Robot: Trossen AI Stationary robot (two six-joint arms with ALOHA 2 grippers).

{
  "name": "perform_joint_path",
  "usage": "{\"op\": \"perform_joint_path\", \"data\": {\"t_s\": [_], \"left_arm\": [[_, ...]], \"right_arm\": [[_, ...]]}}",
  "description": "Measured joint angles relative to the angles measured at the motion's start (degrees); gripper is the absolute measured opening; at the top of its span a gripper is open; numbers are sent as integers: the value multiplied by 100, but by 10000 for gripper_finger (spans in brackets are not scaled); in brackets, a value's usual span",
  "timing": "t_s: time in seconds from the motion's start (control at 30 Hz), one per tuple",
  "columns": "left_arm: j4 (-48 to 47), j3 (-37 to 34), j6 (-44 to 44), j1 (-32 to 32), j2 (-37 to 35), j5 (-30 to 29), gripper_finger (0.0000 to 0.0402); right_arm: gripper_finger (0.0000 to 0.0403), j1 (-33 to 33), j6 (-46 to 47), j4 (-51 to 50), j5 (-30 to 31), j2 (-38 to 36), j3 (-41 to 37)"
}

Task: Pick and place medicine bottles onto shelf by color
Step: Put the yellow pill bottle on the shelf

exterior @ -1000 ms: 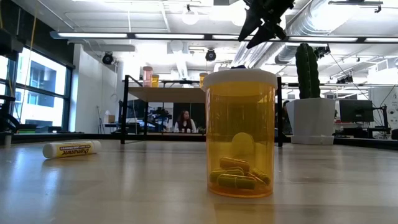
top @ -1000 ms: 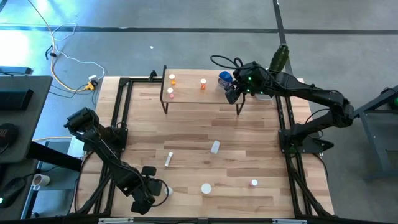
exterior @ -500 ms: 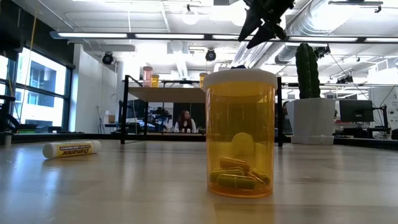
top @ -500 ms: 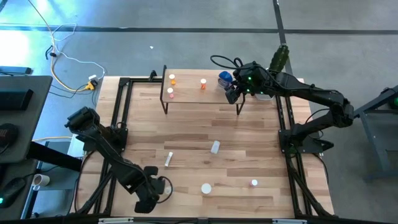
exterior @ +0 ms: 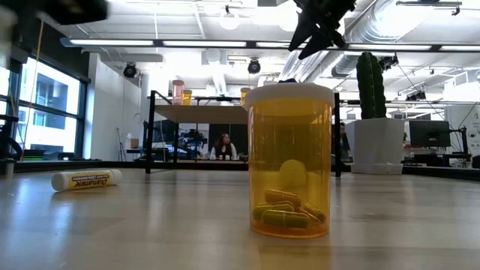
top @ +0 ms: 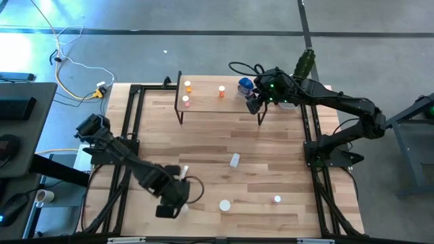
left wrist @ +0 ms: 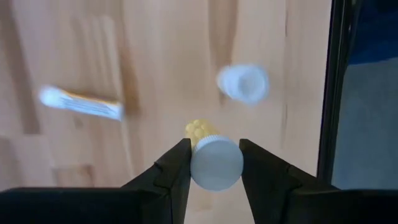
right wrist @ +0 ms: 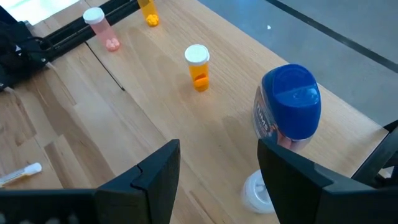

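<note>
My left gripper is clamped on a small bottle with a white cap and yellow contents, the cap squeezed between my two fingers. In the high view that gripper sits over the near left part of the table, lifted off the wood. Just beyond it lies a white tube with an orange label, flat on its side. A white-capped orange bottle stands upright on the table near my left gripper, and from table height it fills the middle of the low view, with capsules lying in its bottom.

My right gripper hangs over the right end of the shelf, its fingers spread apart with nothing between them. Just beside it on the shelf stands the big bottle with the blue lid. Also on the shelf are an orange bottle with a white cap, a pink bottle and another orange bottle, standing apart from one another.

On the table between the arms lies a clear bottle, and a small white-topped bottle stands near the front right. A white pot with a cactus stands at the table's far right corner.
</note>
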Motion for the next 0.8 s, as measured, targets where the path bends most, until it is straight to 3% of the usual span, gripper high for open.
{"op": "perform_joint_path", "data": {"t_s": [0.3,0.8], "left_arm": [[-61,513,1619,1221,0,-98,117],[-386,1604,4623,4045,-2,-164,117]], "right_arm": [[206,0,-84,0,0,2,0],[206,0,119,-46,2,1,0]]}}
